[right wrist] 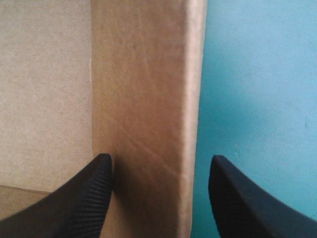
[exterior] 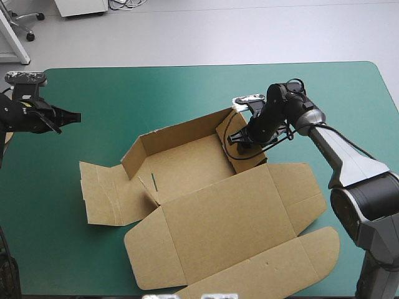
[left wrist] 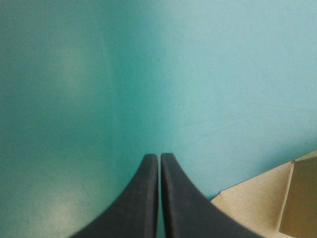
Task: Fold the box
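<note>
- A brown box (exterior: pixel 187 168) lies half built at the middle of the tabletop (exterior: pixel 156 87), which has a teal-green cover, reaching toward the near edge.
- Its far wall (exterior: pixel 181 132) stands upright, and so does its right wall (right wrist: pixel 148 99). Together they form a corner around the flat floor of the tray.
- On the left, a side panel (exterior: pixel 103 193) lies flat on the cover, not raised.
- The wide lid (exterior: pixel 230 218) lies flat toward the near edge, its flaps spread out beside it.
- The right hand (right wrist: pixel 159 157) is open and astride the box's right wall. One black finger sits inside the tray, close against the wall's inner face. The other hangs outside over the cover, apart from the board. It grips nothing.
- The left hand (left wrist: pixel 159 156) is closed, its two black fingers pressed together in a point with nothing between them.
- That left hand hovers over bare cover near the tabletop's left edge, well apart from the box. Only a corner of the board shows off to one side of it.
</note>
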{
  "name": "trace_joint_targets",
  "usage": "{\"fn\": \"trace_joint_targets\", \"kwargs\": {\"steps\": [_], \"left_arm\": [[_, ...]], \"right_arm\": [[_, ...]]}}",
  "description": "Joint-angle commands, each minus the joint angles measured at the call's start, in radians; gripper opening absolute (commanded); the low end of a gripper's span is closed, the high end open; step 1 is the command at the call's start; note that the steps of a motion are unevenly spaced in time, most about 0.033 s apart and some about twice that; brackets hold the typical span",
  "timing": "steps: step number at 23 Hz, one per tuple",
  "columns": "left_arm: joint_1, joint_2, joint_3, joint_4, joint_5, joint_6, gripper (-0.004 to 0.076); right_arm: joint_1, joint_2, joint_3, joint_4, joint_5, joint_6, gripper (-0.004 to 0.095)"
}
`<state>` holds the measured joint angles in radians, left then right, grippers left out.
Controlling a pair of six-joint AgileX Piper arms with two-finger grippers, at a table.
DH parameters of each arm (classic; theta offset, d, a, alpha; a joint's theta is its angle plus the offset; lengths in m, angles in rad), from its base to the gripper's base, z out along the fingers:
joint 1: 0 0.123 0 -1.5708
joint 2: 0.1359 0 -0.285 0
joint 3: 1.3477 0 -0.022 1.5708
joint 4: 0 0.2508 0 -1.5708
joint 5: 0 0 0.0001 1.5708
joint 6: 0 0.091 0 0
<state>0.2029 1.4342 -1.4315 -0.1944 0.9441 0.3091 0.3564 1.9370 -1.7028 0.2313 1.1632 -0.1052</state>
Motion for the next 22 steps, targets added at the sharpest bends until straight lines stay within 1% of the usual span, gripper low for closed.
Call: {"fn": "trace_joint_targets", "kwargs": {"steps": [1,2,3,5,6,7,10,12,14,17,22], "left_arm": [[-0.001,-0.033,-0.036,-0.025,-0.042,-0.002,0.0001],[-0.001,-0.033,-0.036,-0.025,-0.042,-0.002,0.0001],[-0.001,-0.033,-0.036,-0.025,-0.042,-0.002,0.0001],[-0.001,-0.033,-0.036,-0.025,-0.042,-0.002,0.0001],[-0.001,-0.033,-0.036,-0.025,-0.042,-0.002,0.0001],[-0.001,-0.033,-0.036,-0.025,-0.042,-0.002,0.0001],[-0.001,-0.033,-0.036,-0.023,-0.042,-0.002,0.0001],[-0.001,-0.033,-0.036,-0.021,-0.042,-0.002,0.0001],[-0.001,-0.033,-0.036,-0.018,-0.042,-0.002,0.0001],[-0.001,-0.033,-0.036,-0.018,-0.047,-0.002,0.0001],[-0.001,-0.028,-0.036,-0.006,-0.051,-0.002,0.0001]], "right_arm": [[-0.002,-0.034,-0.033,0.016,-0.012,-0.009,0.0544],[-0.002,-0.032,-0.033,0.016,-0.014,-0.009,0.0537],[-0.002,-0.032,-0.035,0.016,-0.024,-0.009,0.0465],[-0.002,-0.032,-0.048,0.012,-0.018,-0.009,0.0177],[-0.002,-0.032,-0.062,0.001,-0.01,-0.009,-0.0041],[-0.002,-0.032,-0.072,-0.014,-0.01,-0.002,-0.0012],[-0.004,-0.032,-0.124,-0.093,0.028,0.013,-0.0014],[-0.028,-0.034,-0.151,-0.116,0.064,0.031,-0.0015],[-0.055,-0.038,-0.167,-0.107,0.085,0.033,-0.0014],[-0.098,-0.065,-0.169,-0.066,0.085,0.033,-0.0014],[-0.171,-0.141,-0.169,-0.043,0.085,0.031,-0.0014]]}}
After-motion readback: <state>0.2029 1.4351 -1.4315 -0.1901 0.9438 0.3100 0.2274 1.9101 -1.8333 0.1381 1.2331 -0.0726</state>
